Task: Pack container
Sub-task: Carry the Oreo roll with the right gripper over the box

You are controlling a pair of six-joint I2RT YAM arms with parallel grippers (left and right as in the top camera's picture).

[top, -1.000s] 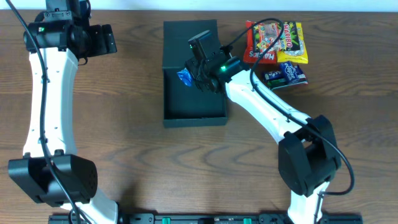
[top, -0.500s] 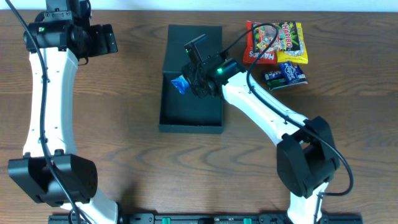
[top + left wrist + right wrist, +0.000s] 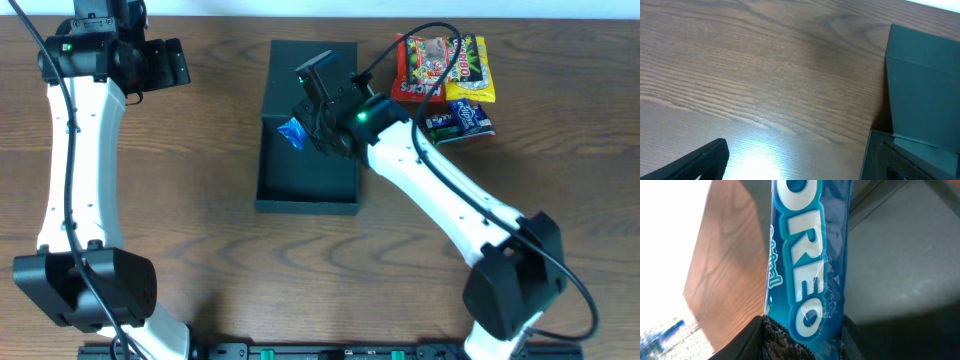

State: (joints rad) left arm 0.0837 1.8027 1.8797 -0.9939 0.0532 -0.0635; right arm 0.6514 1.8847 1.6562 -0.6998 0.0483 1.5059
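Over the container [image 3: 305, 205], our right claw [image 3: 304, 129] clamps the Oreo packet [image 3: 292, 132] by one end so we can lower it inside; our left claw [image 3: 172, 63] idles aside, spread wide.

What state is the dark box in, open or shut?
Open. The box shows its bare floor from overhead, and its lid lies folded back flat.

Overhead view: bright, even light from above. The grain of the table [image 3: 200, 150] was sharp, with only a thin soft shadow along the lower wall of the container [image 3: 305, 206]. Left wrist view: pale glare patch on the wood, lower centre. Right wrist view: upper left blown out white; Oreo packet [image 3: 805, 255] close, sharp.
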